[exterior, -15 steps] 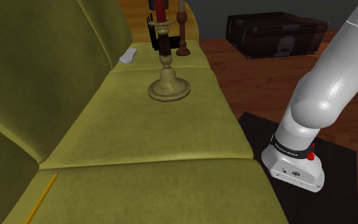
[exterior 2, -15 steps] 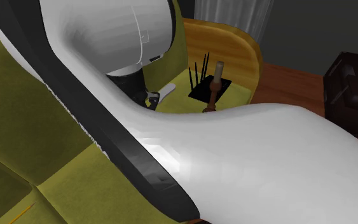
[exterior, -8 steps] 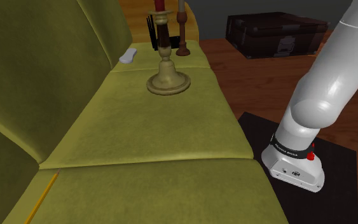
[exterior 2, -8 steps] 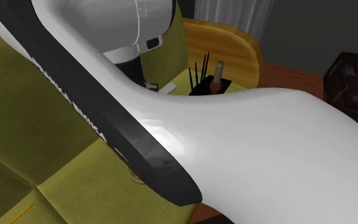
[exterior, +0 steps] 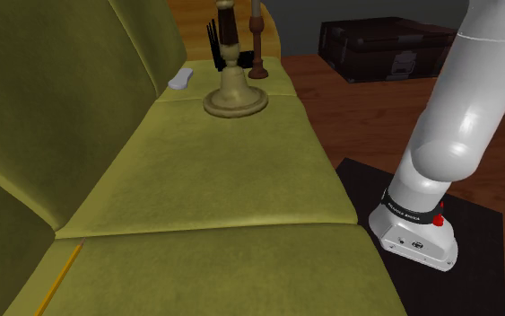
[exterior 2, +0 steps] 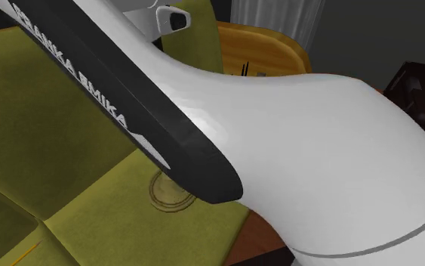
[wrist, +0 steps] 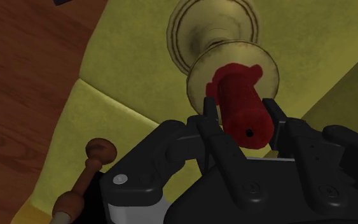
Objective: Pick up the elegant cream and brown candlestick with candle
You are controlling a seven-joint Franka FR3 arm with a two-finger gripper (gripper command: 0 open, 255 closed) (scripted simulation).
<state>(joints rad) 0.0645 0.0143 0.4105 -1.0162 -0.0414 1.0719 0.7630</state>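
Above an olive-green sofa [exterior: 196, 179], toward its far end, hangs the cream-gold candlestick [exterior: 235, 97] w/ a dark brown stem and a deep red candle [wrist: 238, 105]. Wrist view looks straight down the candle. The black gripper [wrist: 242, 124] comes in from above, fingers [wrist: 210, 130] pressed to either side of the candle, i.e. clamped on it rather than the stem, prob. because the top is easiest to reach from overhead. Base is well clear of the cushion. A brown wooden candlestick [exterior: 257, 49] and a black spiked rack [exterior: 213, 40] stand just behind, so a further straight vertical lift looks safest.
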